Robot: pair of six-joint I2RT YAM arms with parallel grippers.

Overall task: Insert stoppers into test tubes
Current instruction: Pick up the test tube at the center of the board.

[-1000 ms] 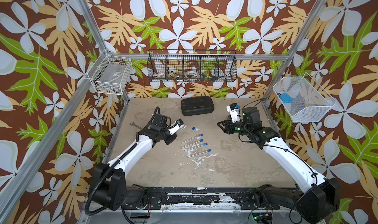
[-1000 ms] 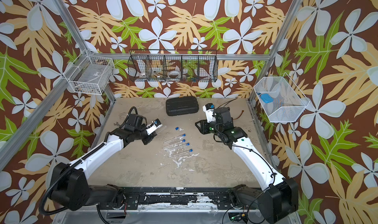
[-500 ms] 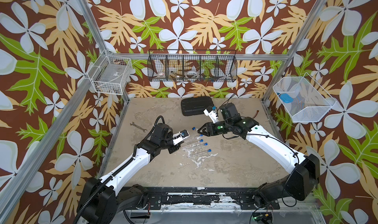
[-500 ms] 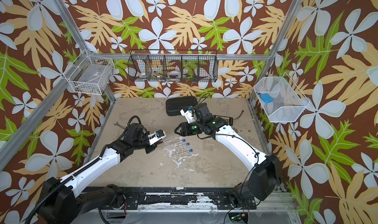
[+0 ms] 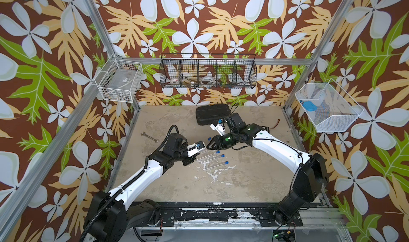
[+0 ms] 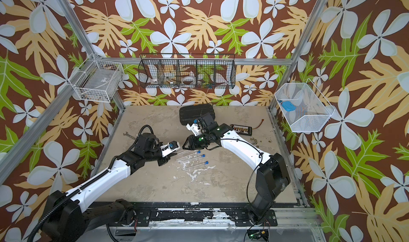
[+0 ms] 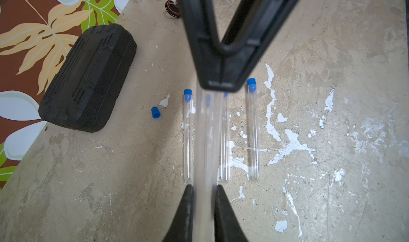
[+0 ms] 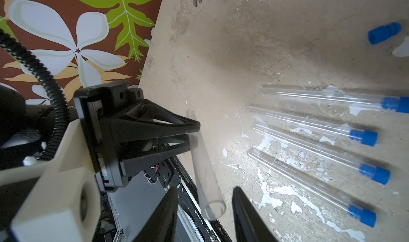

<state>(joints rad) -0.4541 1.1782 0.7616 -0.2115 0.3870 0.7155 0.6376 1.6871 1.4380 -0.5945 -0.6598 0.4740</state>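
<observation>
My left gripper (image 7: 204,187) is shut on a clear test tube (image 7: 205,139) with no stopper in it, and holds it slanted above the table, mouth end up. The tube's open mouth (image 8: 213,206) lies between the fingers of my open right gripper (image 8: 205,200); nothing else is between them. In a top view the two grippers, left (image 5: 193,157) and right (image 5: 208,145), meet tip to tip at mid-table. Several test tubes (image 8: 309,123) with blue stoppers (image 8: 364,137) in them lie side by side below. One loose stopper (image 8: 384,33) lies on the table (image 5: 254,181), also seen in a top view (image 5: 209,138).
A black case (image 5: 213,114) lies at the back of the table and a small wrench (image 5: 150,137) at the left. A dark board with wires (image 6: 241,129) sits at the right. Wire baskets hang on the walls; the right one (image 5: 327,110) holds a flat blue object.
My right arm swung from the back right down to mid-table and its fingers now straddle the tube's mouth. My left gripper moved the tube only a little.
</observation>
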